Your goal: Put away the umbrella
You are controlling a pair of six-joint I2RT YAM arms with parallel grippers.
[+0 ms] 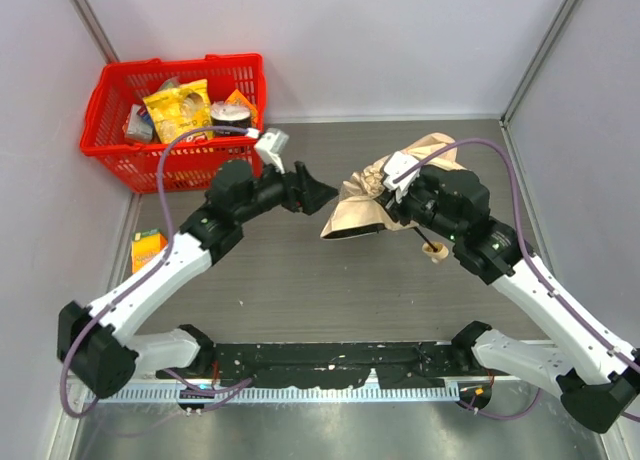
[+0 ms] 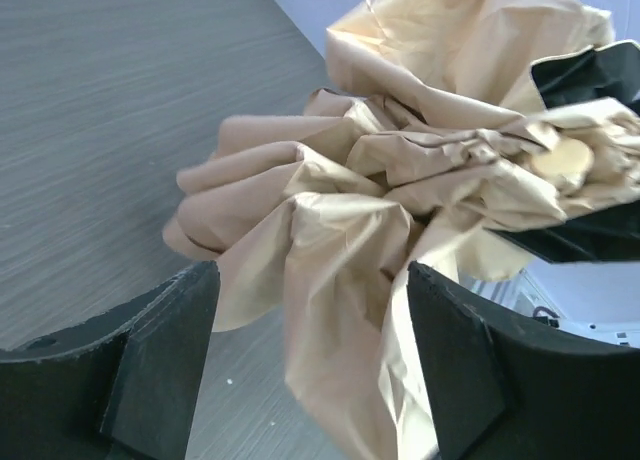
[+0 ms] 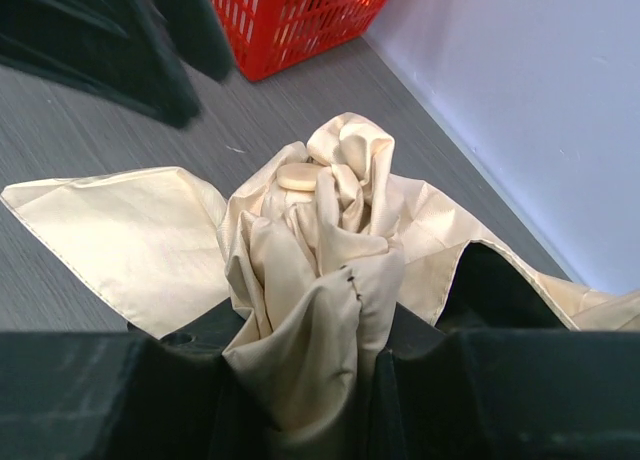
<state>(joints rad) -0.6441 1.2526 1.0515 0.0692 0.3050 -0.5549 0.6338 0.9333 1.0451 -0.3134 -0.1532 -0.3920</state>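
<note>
the counter is dark grey with a fine wood grain, closed in by pale walls on the left, far and right sides. a metal post stands in each far corner.

the right end effector is clamped on the umbrella, its two fingers pressed against the bunched beige fabric, which spills up and forward out of the grip. one flap spreads out in mid-air to its left. in the top view the cream handle hangs just behind this end effector, towards its arm.

the left end effector stands wide open, holding nothing. crumpled fabric hangs in the gap between its fingers without being pinched.

a red basket of snack packs sits in the far left corner, behind and to the left of the left end effector. an orange box lies beside that arm, by the left wall.
</note>
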